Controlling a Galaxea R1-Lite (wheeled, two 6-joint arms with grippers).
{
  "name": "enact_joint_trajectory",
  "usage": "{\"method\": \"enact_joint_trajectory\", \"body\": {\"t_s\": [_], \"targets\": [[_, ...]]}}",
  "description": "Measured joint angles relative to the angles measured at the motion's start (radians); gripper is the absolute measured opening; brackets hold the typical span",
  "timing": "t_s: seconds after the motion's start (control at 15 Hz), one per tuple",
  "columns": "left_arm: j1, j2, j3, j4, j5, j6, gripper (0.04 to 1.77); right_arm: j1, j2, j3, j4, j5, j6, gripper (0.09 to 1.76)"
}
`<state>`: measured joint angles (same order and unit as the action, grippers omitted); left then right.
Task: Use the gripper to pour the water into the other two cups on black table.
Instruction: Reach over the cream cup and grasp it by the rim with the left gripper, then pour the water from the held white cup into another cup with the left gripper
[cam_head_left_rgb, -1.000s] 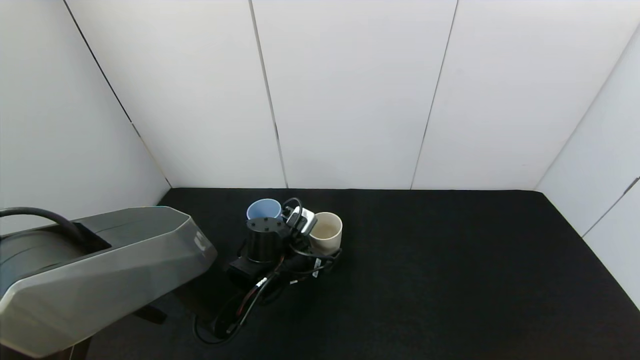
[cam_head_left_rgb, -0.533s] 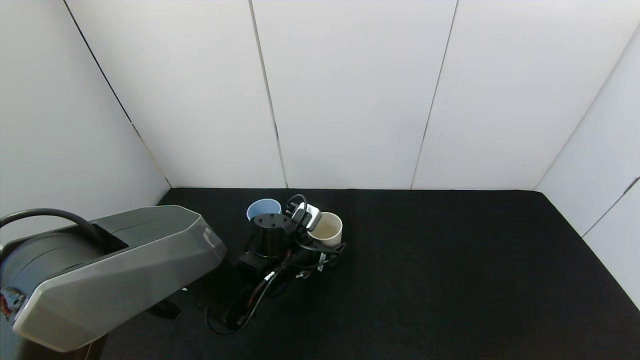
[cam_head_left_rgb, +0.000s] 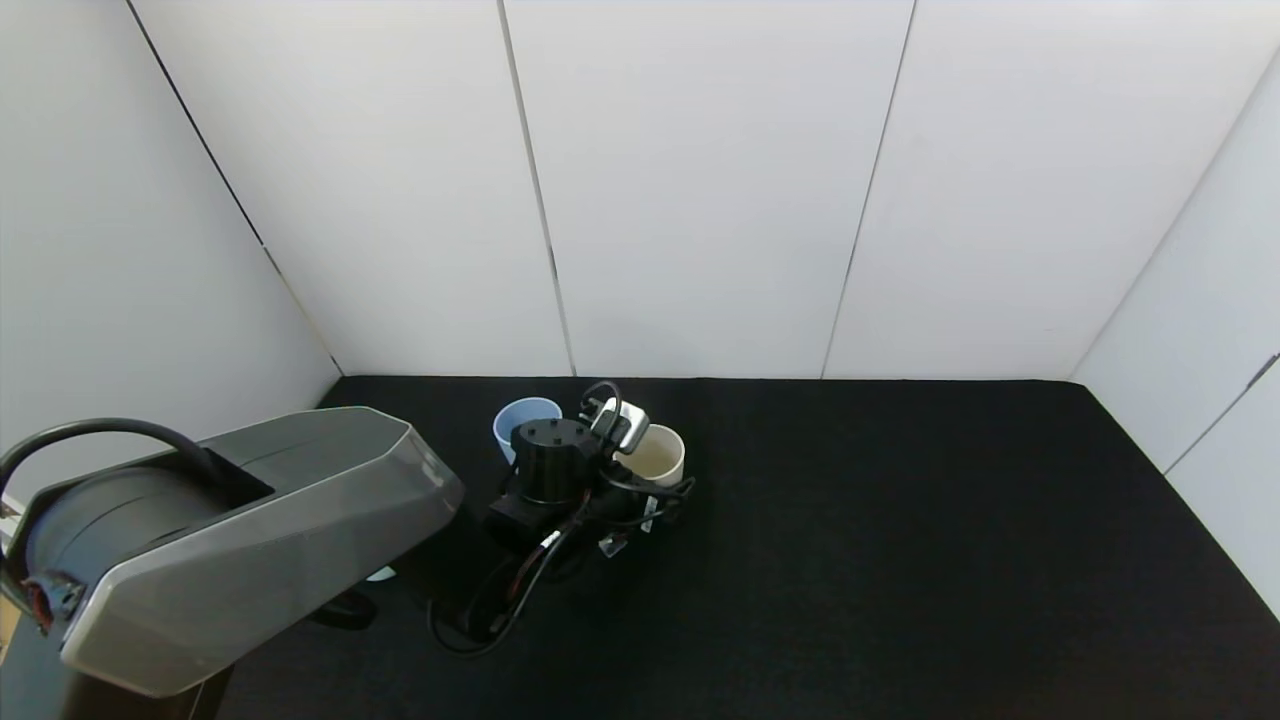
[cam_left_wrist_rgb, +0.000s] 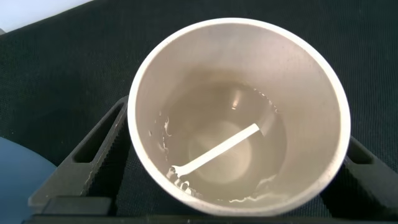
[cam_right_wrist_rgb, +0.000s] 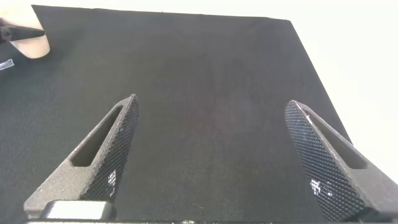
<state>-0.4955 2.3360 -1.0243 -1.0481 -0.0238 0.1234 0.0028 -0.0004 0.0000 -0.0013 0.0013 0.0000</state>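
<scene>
A black table (cam_head_left_rgb: 900, 560) covered in matte cloth fills the floor of the head view, closed in on the left, back and right by white wall panels (cam_head_left_rgb: 700, 190). At the far left of that view the grey shell of the left arm (cam_head_left_rgb: 240, 540) reaches in over the near edge of the table, black cables trailing from it toward the cups. Just beyond it stands the light blue cup (cam_head_left_rgb: 522, 420), upright near the back of the table; the left gripper (cam_head_left_rgb: 575, 475) sits right beside it, and the two may be touching. The left wrist view shows that gripper's two black fingers (cam_left_wrist_rgb: 93, 162) open on either side of the beige cup (cam_left_wrist_rgb: 236, 112), not gripping it, with the water (cam_left_wrist_rgb: 230, 155) lying shallow in the bottom and a white strip resting across it. In the head view the beige cup is immediately right of the left gripper. The teal cup cannot be made out. The right gripper (cam_right_wrist_rgb: 214, 162) hangs over bare black cloth, its jaws spread wide with nothing between them.
</scene>
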Motion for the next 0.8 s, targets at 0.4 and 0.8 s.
{"method": "enact_joint_trajectory", "body": {"t_s": [0.4,0.8], "targets": [[0.000,0.007,-0.011,-0.013,0.010,-0.001,1.30,0.000,0.000,0.000,0.000,0.000,0.000,1.71],[-0.001,0.006,-0.007,-0.014,0.011,0.000,1.29,0.000,0.000,0.000,0.000,0.000,0.000,1.71]]}}
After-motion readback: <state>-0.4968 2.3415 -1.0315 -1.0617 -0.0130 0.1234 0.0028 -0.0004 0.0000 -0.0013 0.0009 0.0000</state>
